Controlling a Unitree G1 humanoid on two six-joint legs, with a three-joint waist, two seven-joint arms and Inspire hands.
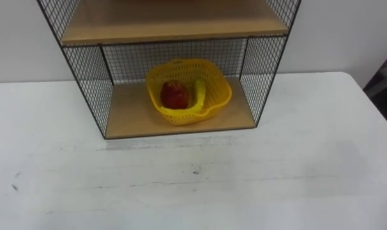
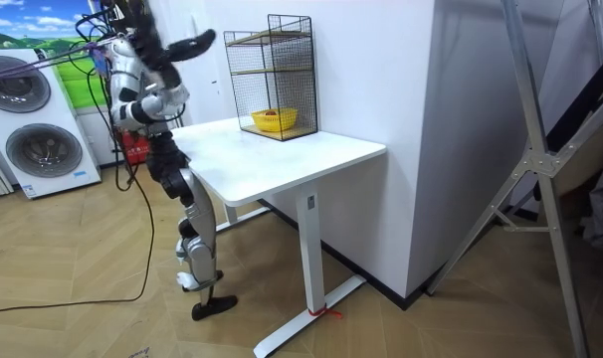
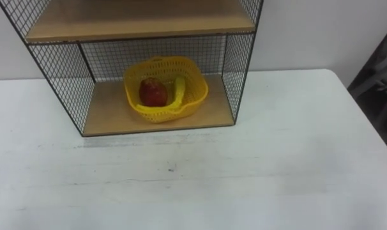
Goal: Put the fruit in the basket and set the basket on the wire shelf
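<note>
On the bottom board of the wire shelf (image 1: pixel 85 70), the yellow basket (image 1: pixel 220 96) is seen sitting flat, near the middle. Two fruits are held in it: a red fruit (image 1: pixel 174 94) on the 9 o'clock side and a banana (image 1: pixel 200 94) on the 3 o'clock side, just beside each other. The banana is laid long-ways, from 12 o'clock to 6 o'clock. The shelf is stood at the far edge of the white table (image 1: pixel 193 185), by the wall.

From the robot, the basket is found straight ahead at 12 o'clock, across a bare stretch of table. In the room view the robot is seen standing at the table's end on the room view's left, well apart from the shelf. A raised hand (image 2: pixel 200 42) is pointed toward the shelf, high up, and the other hand (image 2: pixel 129 112) is held at about the same height. Which one is left and which is right cannot be told for sure. Whether they are open or closed cannot be told either. The basket is touched by neither.

The hand pointed toward the shelf is judged to be the nearer one. Both parts of the job are judged done, so only a pull-back toward 6 o'clock seems to be needed.
</note>
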